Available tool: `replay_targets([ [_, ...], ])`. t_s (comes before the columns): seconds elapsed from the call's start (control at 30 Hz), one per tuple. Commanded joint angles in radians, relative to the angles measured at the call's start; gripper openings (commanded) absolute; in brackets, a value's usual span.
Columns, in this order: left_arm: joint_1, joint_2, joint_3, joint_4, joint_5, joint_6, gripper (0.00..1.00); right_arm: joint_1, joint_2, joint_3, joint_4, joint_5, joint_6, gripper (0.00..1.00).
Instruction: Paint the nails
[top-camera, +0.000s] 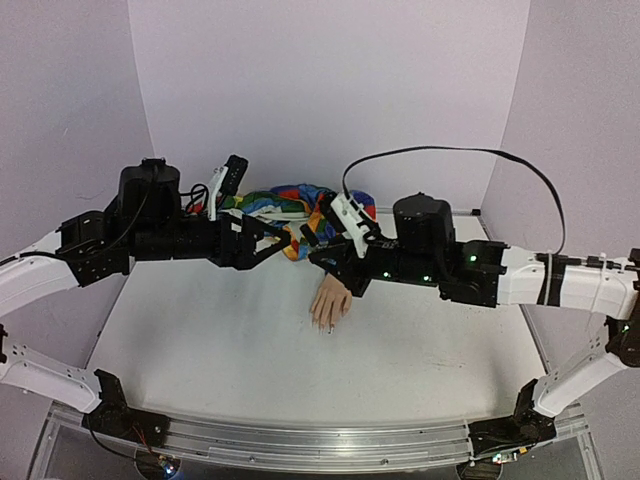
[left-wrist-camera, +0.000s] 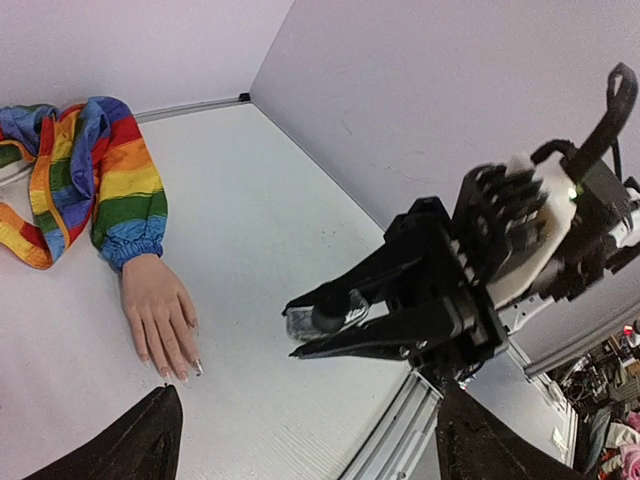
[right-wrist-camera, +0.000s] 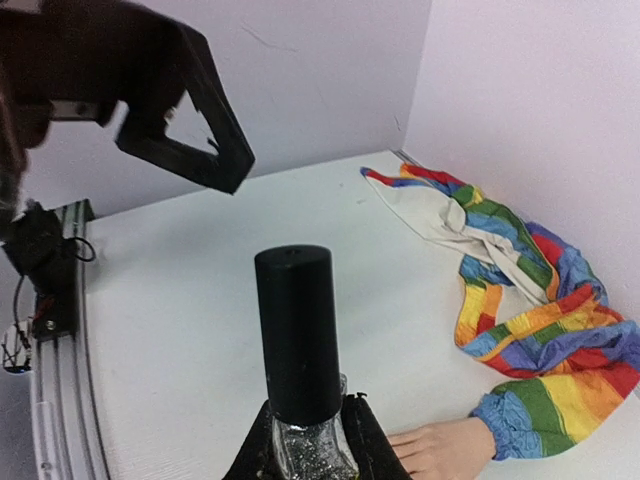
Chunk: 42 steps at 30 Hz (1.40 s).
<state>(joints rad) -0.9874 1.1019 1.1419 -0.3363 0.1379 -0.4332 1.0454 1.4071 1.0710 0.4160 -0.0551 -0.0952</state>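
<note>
Nails (left-wrist-camera: 182, 376) tip the mannequin hand (left-wrist-camera: 160, 310), lying palm-down on the white surface (left-wrist-camera: 280, 230) at the end of its rainbow sleeve (left-wrist-camera: 120, 190). Your right jaws clamp a black-capped bottle (right-wrist-camera: 297, 330) clear of the surface; your left jaws stand apart, facing it.

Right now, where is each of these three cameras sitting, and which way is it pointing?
Top camera: fixed above and behind the arms, looking down on the table and mannequin hand; left arm and right arm show.
Left wrist camera: on the left arm, facing the right claw, which grips a bottle; its own open left claw frames the bottom corners.
Right wrist camera: on the right arm, looking past the bottle in its own claw toward the left claw.
Shared: both wrist views show the mannequin hand and rainbow sleeve.
</note>
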Motion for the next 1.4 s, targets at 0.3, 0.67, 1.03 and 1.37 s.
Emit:
replay_targets([
  [0.3,0.001,0.144,0.116,0.073,-0.129,-0.118,0.60,0.072,0.099,0.106,0.091,0.231,-0.012,0.00],
  [0.67,-0.001,0.205,0.125,0.112,-0.072,-0.116,0.31,0.076,0.133,0.121,0.106,0.233,-0.023,0.00],
  [1.03,-0.001,0.208,0.089,0.208,0.579,0.152,0.00,0.039,0.033,0.084,0.125,-0.273,0.021,0.00],
  [1.37,-0.007,0.122,0.082,0.217,1.061,0.357,0.00,0.003,-0.015,0.138,0.257,-0.988,0.264,0.00],
])
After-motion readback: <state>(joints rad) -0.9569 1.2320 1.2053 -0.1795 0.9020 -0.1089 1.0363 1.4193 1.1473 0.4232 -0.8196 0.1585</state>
